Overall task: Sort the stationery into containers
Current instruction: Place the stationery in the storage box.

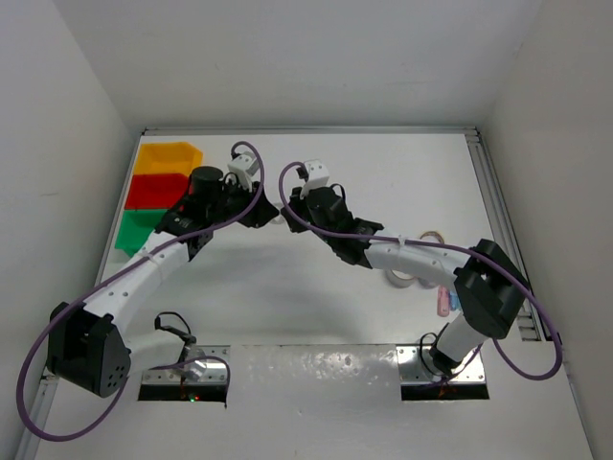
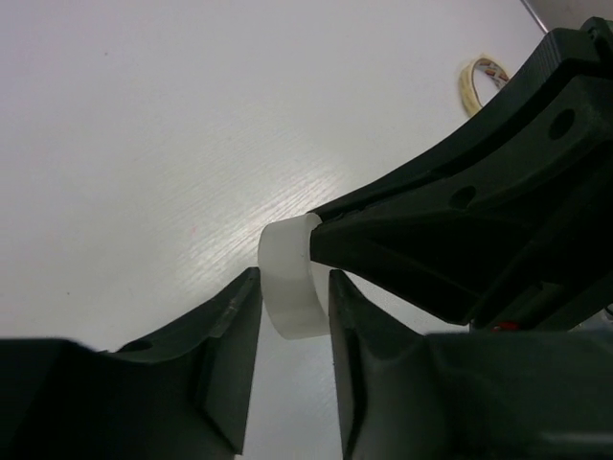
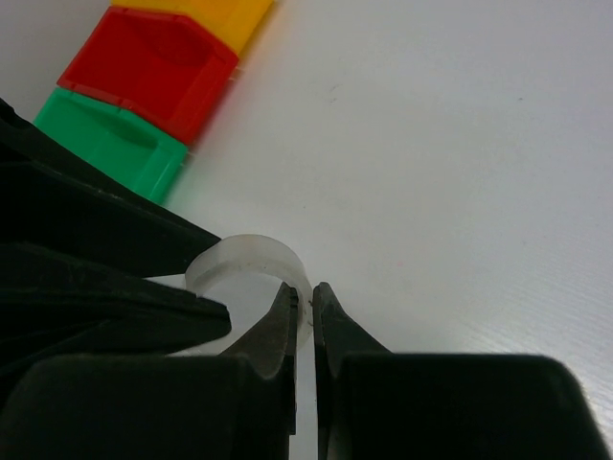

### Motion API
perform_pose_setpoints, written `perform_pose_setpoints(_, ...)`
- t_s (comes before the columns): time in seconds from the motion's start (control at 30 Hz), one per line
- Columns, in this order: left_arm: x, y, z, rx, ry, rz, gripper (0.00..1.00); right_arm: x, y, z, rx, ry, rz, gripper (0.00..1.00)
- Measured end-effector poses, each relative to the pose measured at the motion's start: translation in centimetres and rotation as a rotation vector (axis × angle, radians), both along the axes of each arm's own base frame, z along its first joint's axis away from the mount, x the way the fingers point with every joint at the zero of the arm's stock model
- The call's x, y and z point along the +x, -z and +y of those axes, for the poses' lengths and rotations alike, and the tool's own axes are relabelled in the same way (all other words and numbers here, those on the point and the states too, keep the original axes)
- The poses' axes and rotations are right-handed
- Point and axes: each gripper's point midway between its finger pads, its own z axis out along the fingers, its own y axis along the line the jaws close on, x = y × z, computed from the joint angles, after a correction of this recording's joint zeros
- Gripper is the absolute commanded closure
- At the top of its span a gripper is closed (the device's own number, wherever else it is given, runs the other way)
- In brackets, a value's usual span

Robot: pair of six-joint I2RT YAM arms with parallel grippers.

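A white tape roll (image 2: 287, 278) hangs above the table between both grippers. My right gripper (image 3: 308, 297) is shut on the wall of the roll (image 3: 244, 254). My left gripper (image 2: 294, 287) is closing its fingers on the roll's two flat sides. In the top view the grippers meet at mid-table, left (image 1: 268, 217) and right (image 1: 289, 217). The yellow bin (image 1: 170, 153), red bin (image 1: 155, 189) and green bin (image 1: 139, 230) stand in a row at the far left. They also show in the right wrist view: yellow (image 3: 230, 14), red (image 3: 153, 67), green (image 3: 105, 144).
A beige tape roll (image 1: 431, 237) and a white one (image 1: 402, 278) lie at the right, with a pink stick (image 1: 442, 303) and a blue stick (image 1: 453, 302) near them. The beige roll also shows in the left wrist view (image 2: 469, 81). Side walls enclose the table.
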Motion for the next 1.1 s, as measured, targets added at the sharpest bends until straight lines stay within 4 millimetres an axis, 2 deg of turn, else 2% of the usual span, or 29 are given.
perform_pose_setpoints(0.03, 0.0, 0.1, 0.1, 0.008, -0.003, 0.000, 0.77, 0.0, 0.0, 0.0, -0.001, -0.001, 0.000, 1.00)
perform_pose_setpoints(0.07, 0.1, 0.3, 0.3, 0.016, -0.005, 0.000, 0.88, -0.1, 0.1, 0.0, -0.002, -0.005, 0.001, 1.00)
perform_pose_setpoints(0.13, 0.1, 0.5, 0.5, 0.023, -0.015, 0.008, 1.00, -0.2, 0.2, 0.1, -0.005, -0.012, 0.001, 1.00)
perform_pose_setpoints(0.33, 0.2, 0.7, 0.6, 0.032, -0.018, 0.018, 1.00, -0.3, 0.3, 0.1, -0.015, -0.025, 0.000, 1.00)
perform_pose_setpoints(0.47, 0.3, 0.7, 0.9, 0.044, -0.034, 0.025, 1.00, -0.4, 0.2, 0.3, -0.009, -0.040, -0.005, 0.45)
perform_pose_setpoints(0.57, 0.9, 1.0, 2.1, 0.072, -0.083, 0.042, 1.00, 0.2, 0.1, -0.2, -0.015, -0.029, -0.015, 0.36)
perform_pose_setpoints(0.67, 2.4, 0.9, 4.1, 0.095, -0.159, 0.057, 1.00, 0.4, 0.1, -0.7, -0.013, -0.023, -0.019, 0.35)
perform_pose_setpoints(0.8, 5.9, 0.0, 9.9, 0.119, -0.337, 0.097, 1.00, 0.0, 0.2, -2.4, -0.015, -0.007, -0.020, 0.34)
perform_pose_setpoints(0.9, 8.9, -1.0, 15.8, 0.119, -0.490, 0.134, 1.00, -0.1, 0.4, -3.5, -0.021, 0.005, -0.022, 0.34)
perform_pose_setpoints(0.97, 10.9, -1.3, 20.6, 0.109, -0.593, 0.163, 1.00, -0.1, 0.7, -4.2, -0.026, 0.014, -0.019, 0.34)
perform_pose_setpoints(1.03, 12.1, -0.8, 24.9, 0.104, -0.678, 0.194, 1.00, -0.1, 1.2, -4.8, -0.038, 0.023, -0.011, 0.34)
perform_pose_setpoints(1.1, 12.2, 0.6, 28.7, 0.108, -0.753, 0.238, 1.00, -0.1, 2.0, -5.4, -0.053, 0.028, 0.000, 0.34)
